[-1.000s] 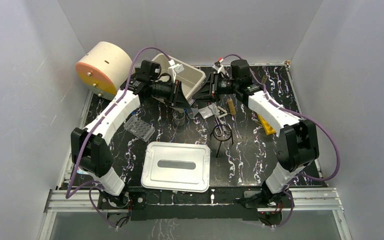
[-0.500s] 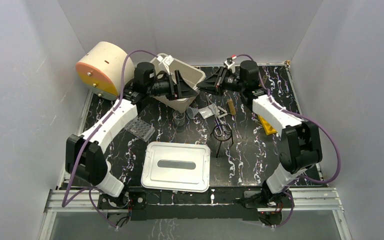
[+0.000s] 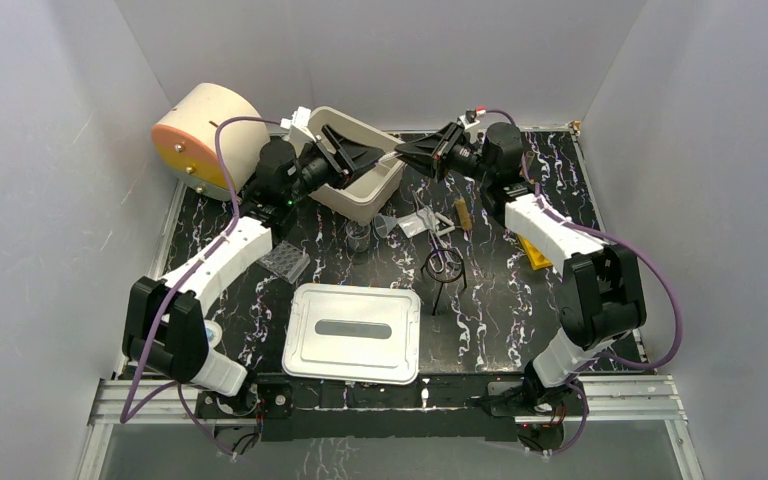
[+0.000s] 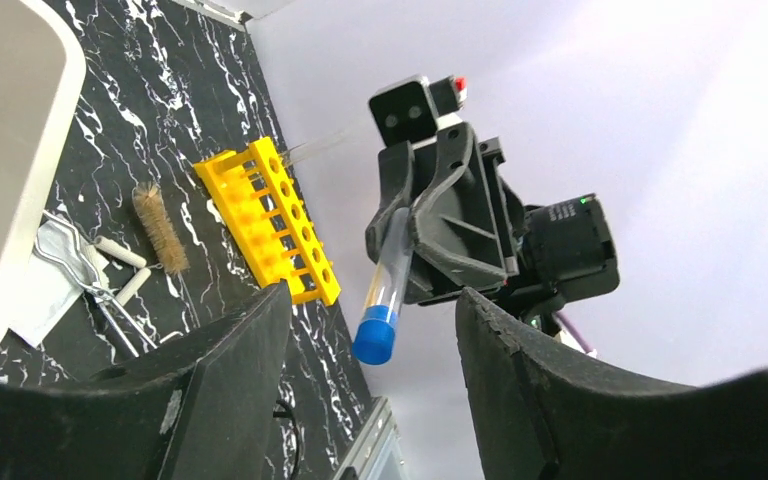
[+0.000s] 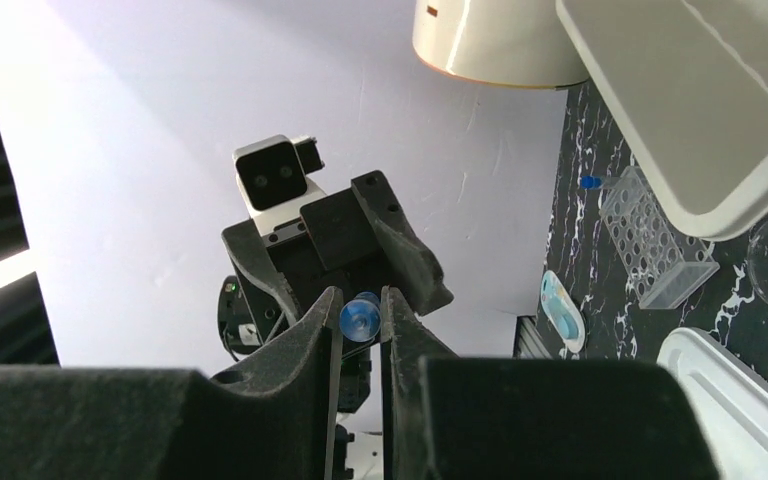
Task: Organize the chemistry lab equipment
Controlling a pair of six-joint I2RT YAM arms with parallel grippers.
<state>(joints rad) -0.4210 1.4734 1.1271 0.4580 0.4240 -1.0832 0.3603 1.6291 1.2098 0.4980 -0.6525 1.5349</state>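
Observation:
Both grippers face each other in the air above the bin's near right corner. My right gripper [image 5: 360, 300] is shut on a clear vial [image 5: 360, 318] with a blue cap; the cap end of the vial [image 4: 388, 270] points toward my left gripper [image 4: 372, 295]. That one stands open, its fingers on either side of the cap and not touching it. In the top view the left gripper [image 3: 385, 155] and right gripper [image 3: 407, 148] nearly meet. On the table lie a tan brush [image 4: 160, 228], metal forceps [image 4: 100, 290], a black ring stand [image 3: 445, 265] and a beaker [image 3: 360, 238].
A cream bin [image 3: 355, 175] sits at the back, under the grippers. A yellow tube rack [image 3: 532, 248] lies right, a clear rack [image 3: 285, 258] left. A grey lidded tray [image 3: 353, 333] sits at the front. The big cream cylinder [image 3: 205, 135] stands at the back left.
Both arms have risen a little to above the bin. My left gripper's jaws have opened; the vial now sits in the right gripper alone.

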